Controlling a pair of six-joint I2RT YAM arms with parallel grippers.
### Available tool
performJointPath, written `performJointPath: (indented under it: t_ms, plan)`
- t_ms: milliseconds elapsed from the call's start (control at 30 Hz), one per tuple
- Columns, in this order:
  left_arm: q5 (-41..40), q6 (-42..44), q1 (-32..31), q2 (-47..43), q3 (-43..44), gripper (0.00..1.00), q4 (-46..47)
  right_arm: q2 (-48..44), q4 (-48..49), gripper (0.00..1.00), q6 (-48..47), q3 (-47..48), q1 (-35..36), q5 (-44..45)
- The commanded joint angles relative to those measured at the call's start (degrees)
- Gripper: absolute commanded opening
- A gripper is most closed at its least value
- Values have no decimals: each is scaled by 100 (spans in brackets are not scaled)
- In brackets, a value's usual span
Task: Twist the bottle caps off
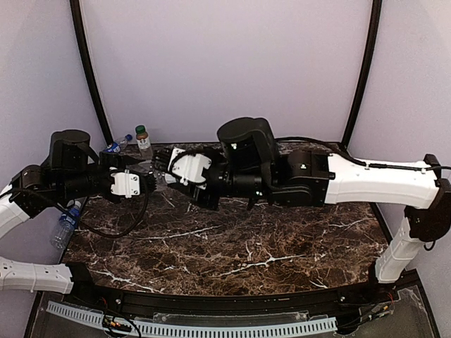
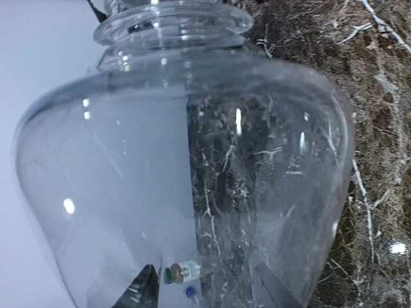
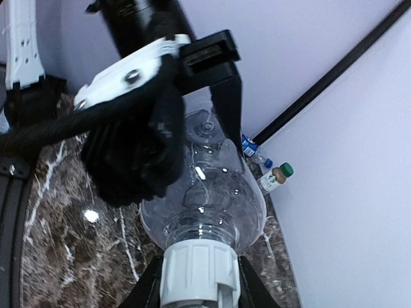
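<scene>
Far left, a clear blue-capped bottle (image 1: 64,227) lies partly covered by the left arm (image 1: 42,186). At the back a blue-labelled bottle (image 1: 116,146) lies beside an upright green-capped brownish bottle (image 1: 144,141); their print is unreadable. Over the table (image 1: 246,246), the left gripper (image 1: 148,182) clamps the clear unlabelled bottle (image 3: 209,192), and the right gripper (image 3: 198,289) grips its white cap (image 3: 196,269).

The left arm (image 1: 67,176) and right arm (image 1: 352,179) have white shells on the long links and black joint housings, with small green lights (image 1: 303,167) on the right. A black cable (image 1: 116,234) loops under the left arm. The left gripper (image 1: 149,181) has a white plate (image 3: 119,80), screws and black fingers (image 3: 230,96).
</scene>
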Motion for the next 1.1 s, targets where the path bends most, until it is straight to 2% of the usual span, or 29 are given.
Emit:
performJointPath:
  t_ms: [0, 133, 233, 433, 533, 567, 600, 667, 700, 867, 933, 1033, 1067]
  plan:
    - [643, -419, 58, 168, 228, 35, -1891, -229, 446, 0, -3564, -545, 598, 991]
    - [845, -534, 58, 322, 452, 34, -2377, -378, 1797, 0, -5783, -1348, 836, 1998]
    - [923, -567, 58, 407, 505, 34, -2526, -511, 2653, 0, -7007, -1825, 906, 2241]
    - [1019, -596, 58, 461, 526, 33, -2636, -576, 2804, 0, -7223, -1897, 948, 2131]
    - [863, -673, 58, 463, 541, 33, -2412, -562, 2569, 1, -6712, -1892, 948, 2030]
    - [811, -710, 58, 463, 554, 33, -2348, -529, 2419, 18, -6378, -1833, 942, 2063]
    - [714, -716, 58, 466, 578, 33, -2223, -480, 2319, 47, -6208, -1774, 944, 2125]
    - [538, -713, 58, 464, 620, 33, -2017, -446, 2303, 93, -5525, -1689, 895, 2217]
    - [473, -733, 58, 464, 629, 33, -1935, -456, 2310, 98, -5189, -1664, 855, 2250]
    - [36, -843, 58, 455, 607, 33, -1260, -750, 2265, 99, -3989, -1730, 723, 2071]
    - [-217, -866, 58, 444, 528, 33, -935, -893, 1981, 99, -3145, -1632, 639, 1813]
    - [-801, -707, 58, 386, 235, 34, -38, -1163, 1368, 99, -817, -1374, 145, 895]
    - [-926, -529, 58, 346, 156, 34, 166, -1253, 1306, 99, 126, -1353, -156, 180]
